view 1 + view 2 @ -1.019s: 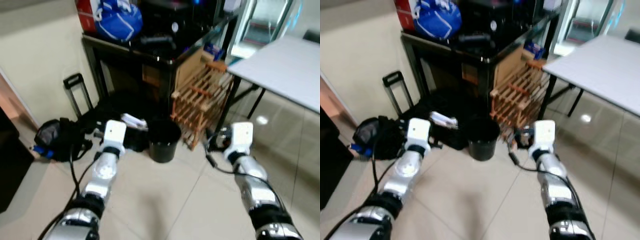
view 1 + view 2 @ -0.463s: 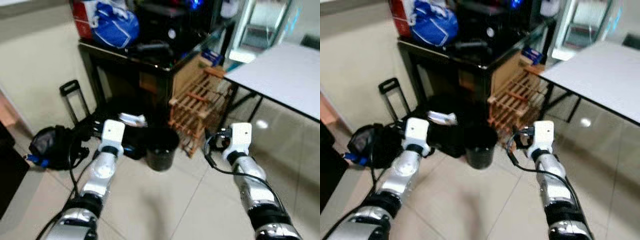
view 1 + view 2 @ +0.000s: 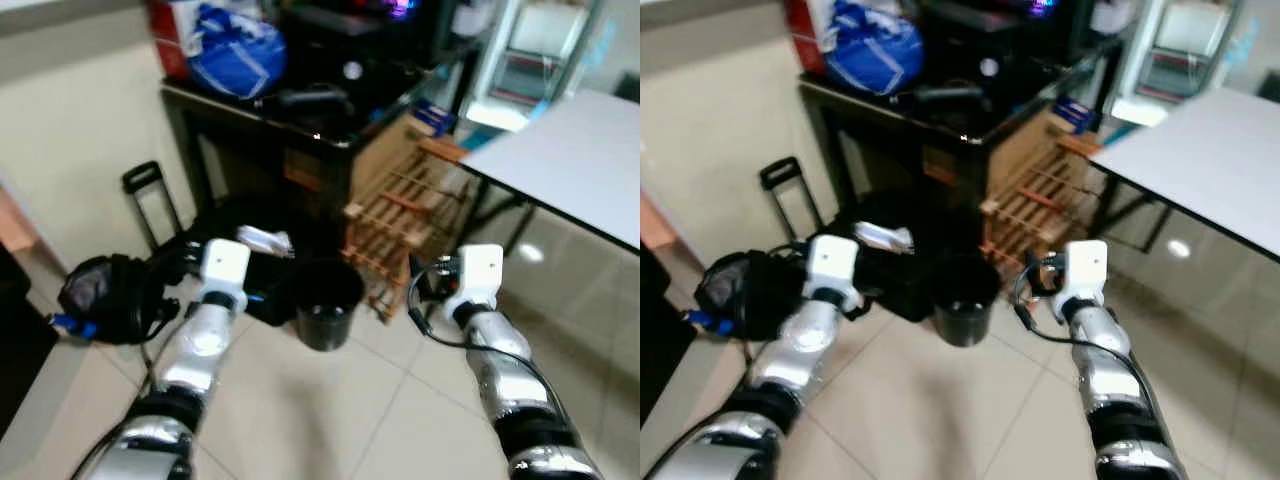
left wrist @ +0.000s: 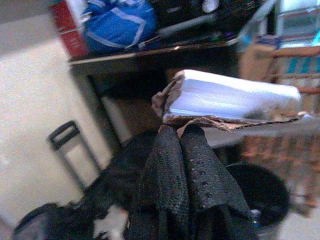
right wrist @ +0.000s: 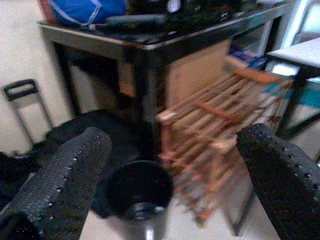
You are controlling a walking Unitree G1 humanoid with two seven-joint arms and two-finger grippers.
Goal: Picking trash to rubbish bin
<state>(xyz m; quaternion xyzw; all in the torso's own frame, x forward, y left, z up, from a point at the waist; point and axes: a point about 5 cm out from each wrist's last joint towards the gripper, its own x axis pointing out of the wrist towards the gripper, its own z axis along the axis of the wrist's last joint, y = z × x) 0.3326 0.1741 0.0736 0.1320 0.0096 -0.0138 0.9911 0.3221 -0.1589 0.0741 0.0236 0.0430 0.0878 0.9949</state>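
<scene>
Reaching forward at mid height, the left gripper pinches a torn white carton just beside the black bin; the right gripper hovers with fingers spread

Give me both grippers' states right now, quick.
Left gripper: shut on a torn piece of white cardboard trash.
Right gripper: open, holding nothing, fingers spread in front of the black rubbish bin.
</scene>
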